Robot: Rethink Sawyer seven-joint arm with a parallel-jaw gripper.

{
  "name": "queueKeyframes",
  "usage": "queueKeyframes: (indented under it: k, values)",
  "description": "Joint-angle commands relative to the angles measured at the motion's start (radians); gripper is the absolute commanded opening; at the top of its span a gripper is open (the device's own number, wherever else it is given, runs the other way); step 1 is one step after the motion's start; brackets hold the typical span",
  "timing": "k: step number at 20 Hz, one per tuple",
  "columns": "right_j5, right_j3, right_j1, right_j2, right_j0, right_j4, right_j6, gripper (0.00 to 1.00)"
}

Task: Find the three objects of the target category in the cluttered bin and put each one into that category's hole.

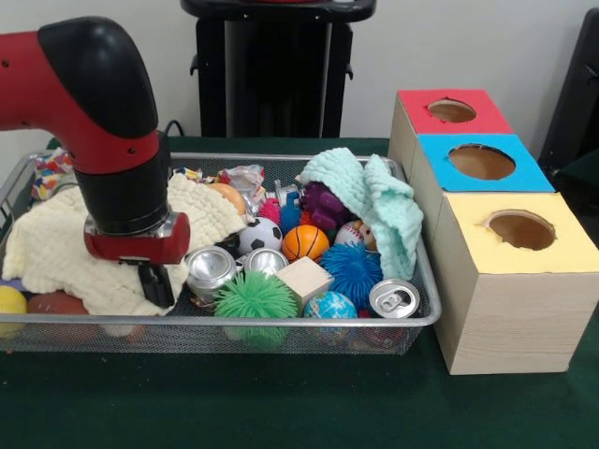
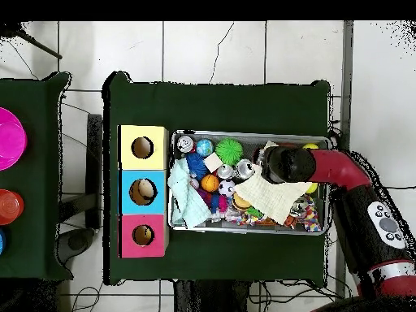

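Note:
The wire mesh bin [image 1: 309, 323] lies on the green table, full of toys; it also shows in the overhead view [image 2: 244, 230]. My gripper [image 1: 157, 285] reaches down at the bin's left part, its tip at the edge of a cream cloth [image 1: 56, 243]. In the overhead view the arm's head [image 2: 286, 165] hides it. No striped orange or tan plush animal shows. A purple soft toy [image 1: 323, 206] peeks from under a mint cloth [image 1: 384, 201]. The red-surround hole [image 1: 452, 110] is the farthest on the wooden box, and it shows in the overhead view [image 2: 143, 236].
Blue-surround [image 1: 481, 162] and yellow-surround [image 1: 520, 229] holes sit nearer on the box. The bin holds three drink cans [image 1: 211, 267] [image 1: 393, 297], a green spiky ball [image 1: 255, 297], a blue spiky ball [image 1: 354, 271], a small basketball [image 1: 305, 241], a soccer ball [image 1: 259, 234] and a wooden block [image 1: 304, 278].

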Motion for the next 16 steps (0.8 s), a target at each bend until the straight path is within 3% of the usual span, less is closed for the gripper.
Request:
queueKeyframes:
  k: [1,4,11,16]
  values:
    - [0.058,0.013,-0.022,-0.071,0.038,-0.056,-0.153,0.00]
    - [0.044,0.037,-0.045,-0.070,0.039,-0.036,-0.132,0.00]
    - [0.090,0.288,-0.364,-0.090,0.088,0.082,0.029,0.00]
    - [0.120,0.336,-0.466,-0.131,0.144,0.132,0.076,0.00]
